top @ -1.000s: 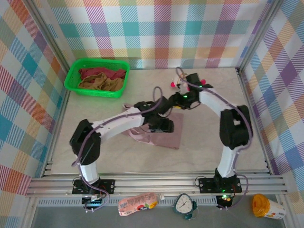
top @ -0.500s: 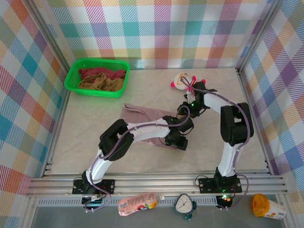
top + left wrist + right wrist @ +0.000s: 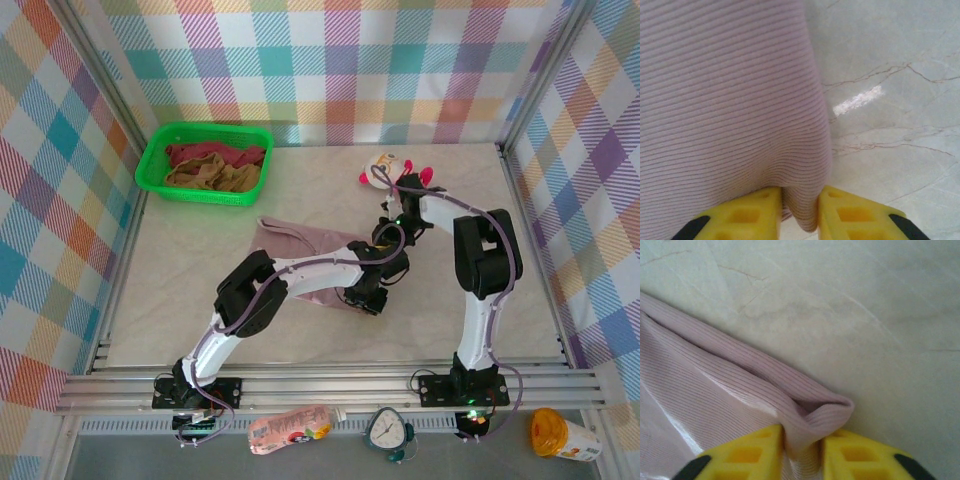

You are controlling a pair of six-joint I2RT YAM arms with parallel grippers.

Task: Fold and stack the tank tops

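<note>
Inside green basket (image 3: 150, 165) — maroon top (image 3: 215, 153), tan top (image 3: 210, 177)

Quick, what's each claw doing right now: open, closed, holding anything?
Left claw: closed, pinching the edge of the mauve-pink tank top.
Right claw: closed, pinching a folded corner of the same top.

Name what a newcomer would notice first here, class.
Both arms meet mid-table over the mauve-pink tank top; the left gripper and right gripper each pinch its ribbed edge. The green basket at the far left corner holds a tan tank top and a maroon tank top.
</note>
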